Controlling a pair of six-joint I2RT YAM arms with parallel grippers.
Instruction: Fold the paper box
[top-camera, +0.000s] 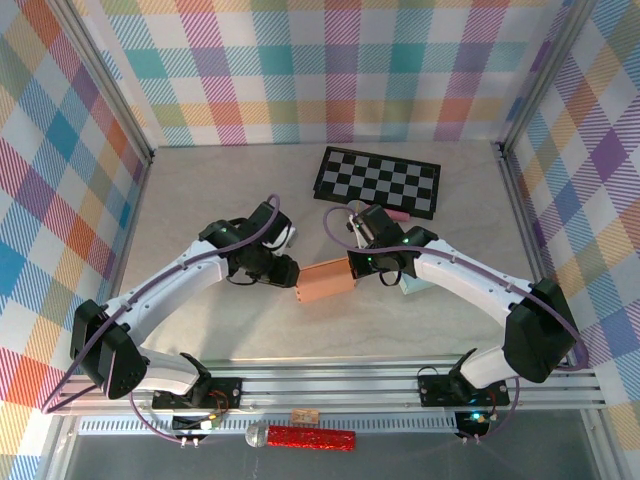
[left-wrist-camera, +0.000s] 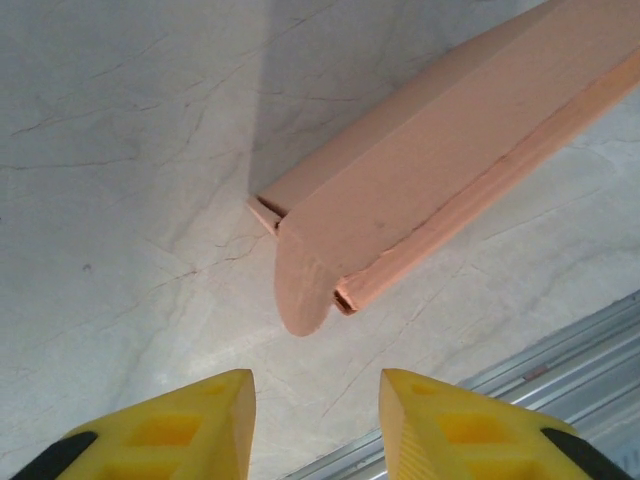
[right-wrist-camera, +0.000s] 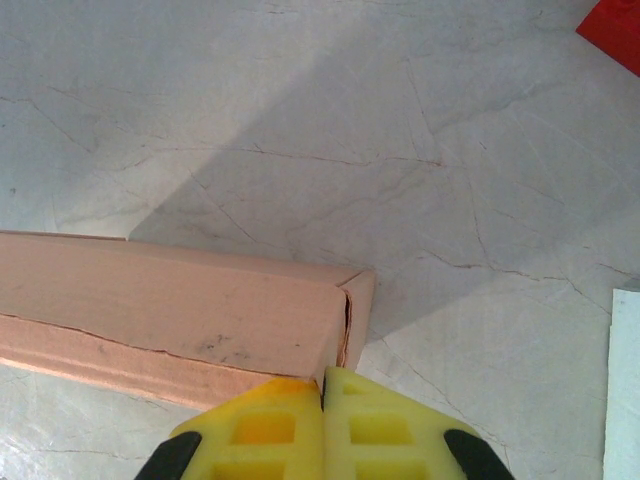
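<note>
Peach box (top-camera: 325, 282) against right claw (right-wrist-camera: 322, 382)

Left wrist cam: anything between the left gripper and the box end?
Nothing. In the left wrist view, the stretch from the left gripper to the box and its rounded flap is bare table.

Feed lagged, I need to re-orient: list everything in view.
salmon paper box: one, salmon, table centre, between both arms
black-and-grey checkered board: one, far side, right of centre
small pink object: one, at the board's near edge
pale flat card: one, whitish, beside the box, under the right arm
red glittery bar: one, below the front rail
left fingers: two, yellow, apart, short of the box's end
right fingers: two, yellow, shut together at the box's other end
</note>
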